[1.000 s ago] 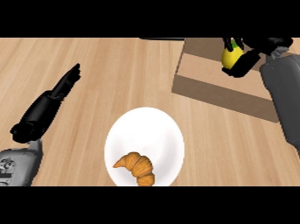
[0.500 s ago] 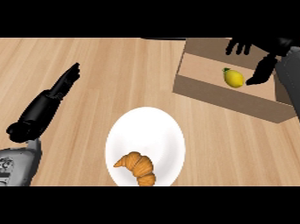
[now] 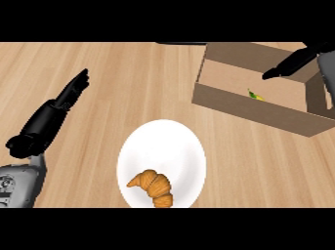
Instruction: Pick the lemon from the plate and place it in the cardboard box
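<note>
The lemon (image 3: 256, 95) lies inside the open cardboard box (image 3: 256, 110) at the upper right; only a small yellow sliver of it shows above the box's near wall. My right hand (image 3: 292, 62) hovers over the box with its fingers straight, open and holding nothing. The white plate (image 3: 160, 151) sits at the bottom centre and carries a croissant (image 3: 153, 186) near its front edge. My left hand (image 3: 67, 94) rests open at the left over the wooden counter, fingers stretched away from me.
The wooden counter (image 3: 127, 78) spreads across the view. A dark object's edge (image 3: 180, 43) shows at the top behind the box.
My right hand let go of the lemon above the box, and the lemon dropped down inside it. The hand then opened and rose up and to the right. The left hand stayed still.
</note>
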Action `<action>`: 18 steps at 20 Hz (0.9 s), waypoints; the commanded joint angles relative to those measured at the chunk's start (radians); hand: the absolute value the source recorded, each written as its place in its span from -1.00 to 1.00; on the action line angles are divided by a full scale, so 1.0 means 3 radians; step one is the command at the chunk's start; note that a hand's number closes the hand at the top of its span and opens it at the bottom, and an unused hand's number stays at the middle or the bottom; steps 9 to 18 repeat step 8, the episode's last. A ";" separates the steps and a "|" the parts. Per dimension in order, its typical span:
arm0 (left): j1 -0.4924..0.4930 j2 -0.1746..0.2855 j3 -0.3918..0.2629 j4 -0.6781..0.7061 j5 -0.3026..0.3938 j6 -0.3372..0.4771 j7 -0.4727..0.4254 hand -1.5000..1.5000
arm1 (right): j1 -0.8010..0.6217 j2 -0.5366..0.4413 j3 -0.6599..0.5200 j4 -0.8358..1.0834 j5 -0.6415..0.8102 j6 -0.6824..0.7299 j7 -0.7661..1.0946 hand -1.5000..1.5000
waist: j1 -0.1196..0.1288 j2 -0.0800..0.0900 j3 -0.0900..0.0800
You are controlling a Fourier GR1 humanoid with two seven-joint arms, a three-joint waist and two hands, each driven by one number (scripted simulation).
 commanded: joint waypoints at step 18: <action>-0.0019 -0.0052 -0.0074 0.0037 -0.0053 -0.0016 -0.0072 0.00 | -0.0234 -0.0499 -0.1022 0.0707 -0.0837 -0.0084 0.0517 -1.00 | 0.0116 0.0068 0.0000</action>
